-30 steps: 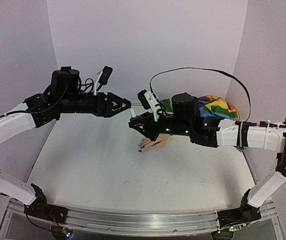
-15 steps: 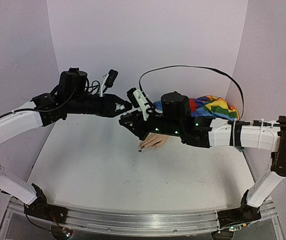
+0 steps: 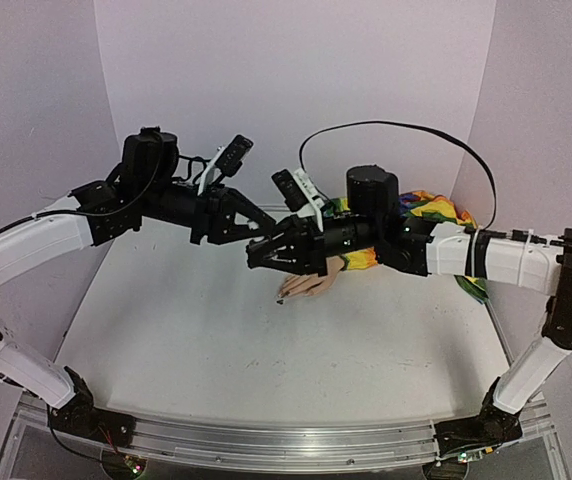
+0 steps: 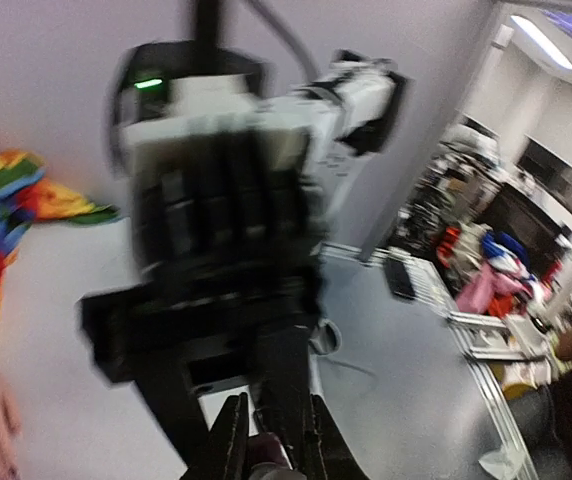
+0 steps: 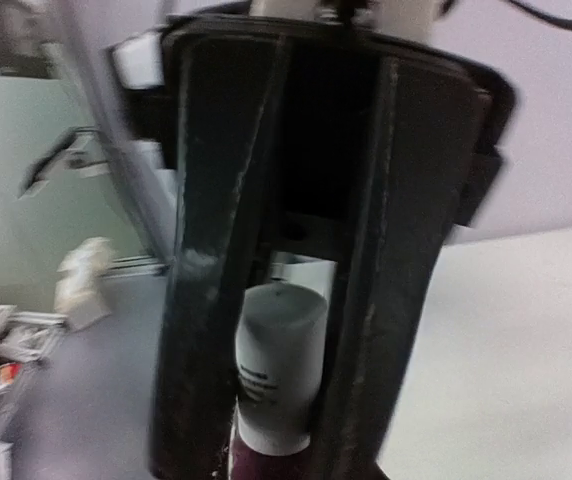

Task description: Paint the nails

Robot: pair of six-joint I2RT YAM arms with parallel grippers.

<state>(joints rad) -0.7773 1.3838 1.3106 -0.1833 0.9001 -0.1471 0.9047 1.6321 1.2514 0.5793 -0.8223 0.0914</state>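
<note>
Both arms have swung in since a second ago, and the left end effector has stayed clamped down. It now sits nose to nose with the right end effector, the two meeting in the air just above the fingers of the mannequin hand.

Right end effector is clenched on the polish bottle. Its wrist cam shows a white cap with some print on it and dark purple glass below, wedged between the two black fingers.

Left wrist cam is pretty blurry. The fingers are pinched together on a small pinkish-dark bit, which looks like the tip of that same bottle, but I wouldn't swear to it (motion smear everywhere).

The mannequin hand lies palm down on the worktop, directly under the two end effectors and not touching either. Its nails are at the fingertip end, pointing away from the sleeve, and one of them is dark. The rainbow sleeve bunches up behind the hand's wrist, partly hidden by the right arm.
</note>
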